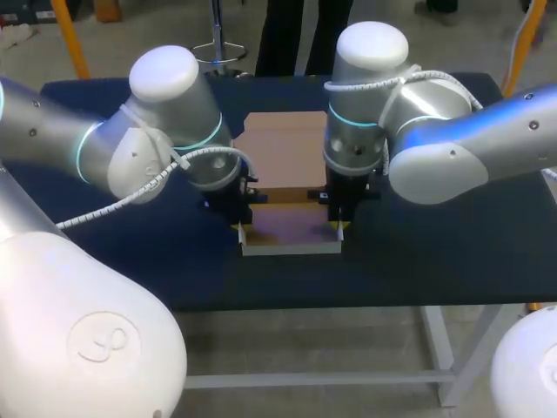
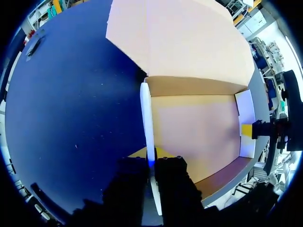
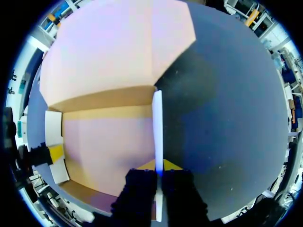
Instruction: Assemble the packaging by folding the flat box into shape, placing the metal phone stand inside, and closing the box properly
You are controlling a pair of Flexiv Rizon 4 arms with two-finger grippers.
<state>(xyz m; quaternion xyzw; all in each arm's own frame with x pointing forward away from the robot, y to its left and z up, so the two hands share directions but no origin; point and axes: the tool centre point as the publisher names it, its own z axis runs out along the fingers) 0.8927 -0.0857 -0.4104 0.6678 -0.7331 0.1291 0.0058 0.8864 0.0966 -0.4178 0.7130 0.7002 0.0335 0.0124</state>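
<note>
The half-folded cardboard box [image 1: 291, 225] sits mid-way across the dark blue table [image 1: 435, 252], its tray open upward and its broad lid panel [image 1: 283, 148] lying back beyond it. It looks light, thin and easily creased, so the upright walls near their folds seem the best hold. The left gripper [image 2: 151, 160] is pinched on the left side wall [image 2: 147, 118], and the right gripper [image 3: 159, 166] on the right side wall [image 3: 157, 123].
</note>
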